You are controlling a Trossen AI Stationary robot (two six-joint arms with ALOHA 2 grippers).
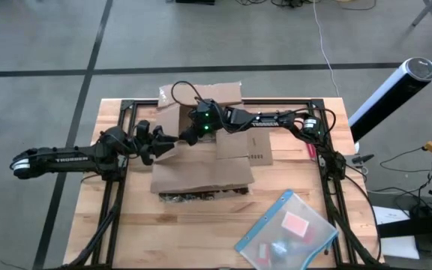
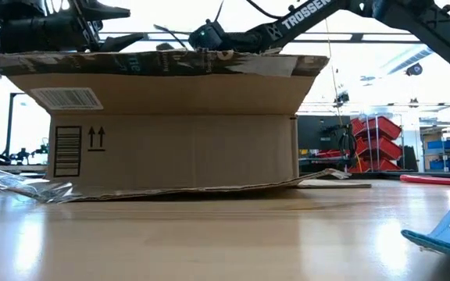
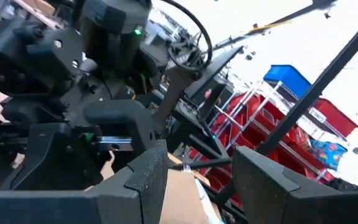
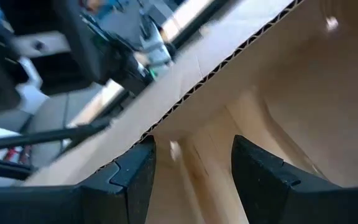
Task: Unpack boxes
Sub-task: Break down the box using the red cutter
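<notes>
We see the box [image 1: 201, 161] mid-table, flaps spread. Left gripper [image 1: 163, 146] sits at its left-side flap [image 1: 172, 142]; fingers [image 3: 138, 186] parted w/ cardboard edge between them, but we can't tell if they grip it. Right gripper [image 1: 193, 133] is just beyond, reaching over the box top, fingers [image 4: 126, 177] apart w/ a corrugated flap edge just ahead. Clear pouch [image 1: 287, 232] lies well away from both grippers, near the table's front edge.

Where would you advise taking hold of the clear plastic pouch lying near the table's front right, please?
Probably the blue-edged corner of the clear plastic pouch nearest the cardboard box, approached from above with the right gripper, the nearer arm. It lies flat, so only a thin edge offers purchase; the contents bulge mid-pouch.
</notes>
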